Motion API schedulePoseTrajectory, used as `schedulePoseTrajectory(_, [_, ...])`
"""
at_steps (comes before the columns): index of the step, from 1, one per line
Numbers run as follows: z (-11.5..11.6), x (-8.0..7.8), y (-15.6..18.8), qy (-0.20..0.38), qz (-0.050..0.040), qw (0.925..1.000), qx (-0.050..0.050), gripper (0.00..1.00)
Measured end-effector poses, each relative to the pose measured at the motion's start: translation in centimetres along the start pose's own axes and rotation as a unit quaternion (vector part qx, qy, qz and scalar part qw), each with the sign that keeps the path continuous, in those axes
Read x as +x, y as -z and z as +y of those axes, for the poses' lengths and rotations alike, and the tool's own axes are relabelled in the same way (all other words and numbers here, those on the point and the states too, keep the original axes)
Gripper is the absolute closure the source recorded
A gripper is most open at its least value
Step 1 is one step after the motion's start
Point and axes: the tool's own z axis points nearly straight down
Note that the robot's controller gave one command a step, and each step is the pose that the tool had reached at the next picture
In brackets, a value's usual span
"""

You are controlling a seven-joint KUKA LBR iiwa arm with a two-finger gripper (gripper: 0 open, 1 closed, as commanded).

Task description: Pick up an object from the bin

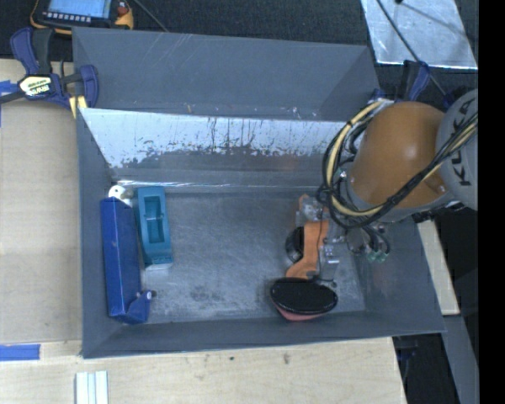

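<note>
In the grey bin [236,74], one long blue bar [118,259] lies along the left wall, its long axis running near to far. One teal block [154,225] lies parallel, just beside it. One black oval object [303,296] lies by the near wall at the right, its long axis left to right. The hand [321,255] is just above it; I cannot tell whether it is open or closed.

**One camera looking down into the grey metal bin [93,251] from above, leaning a little to one side.**

It is taking in the whole bin, rim to rim: the tall far wall [227,74] is slanting across the upper part of the view, and the floor [227,251] is facing the lens almost squarely. The arm [461,154], under its orange cover [400,154], is hanging over the bin's right end, looming nearer the camera than the floor.
</note>
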Motion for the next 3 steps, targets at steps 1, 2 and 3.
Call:
schedulePoseTrajectory(1, [-1.5, 0.3, -0.5, -0.003, -0.0004, 1.0, 0.001, 0.0])
schedulePoseTrajectory(2, [2.4, -0.1, -6.0, 0.157, -0.0038, 0.9876, 0.0, 1.0])
schedulePoseTrajectory(3, [2.4, -0.1, -6.0, 0.156, -0.0037, 0.9877, 0.0, 1.0])
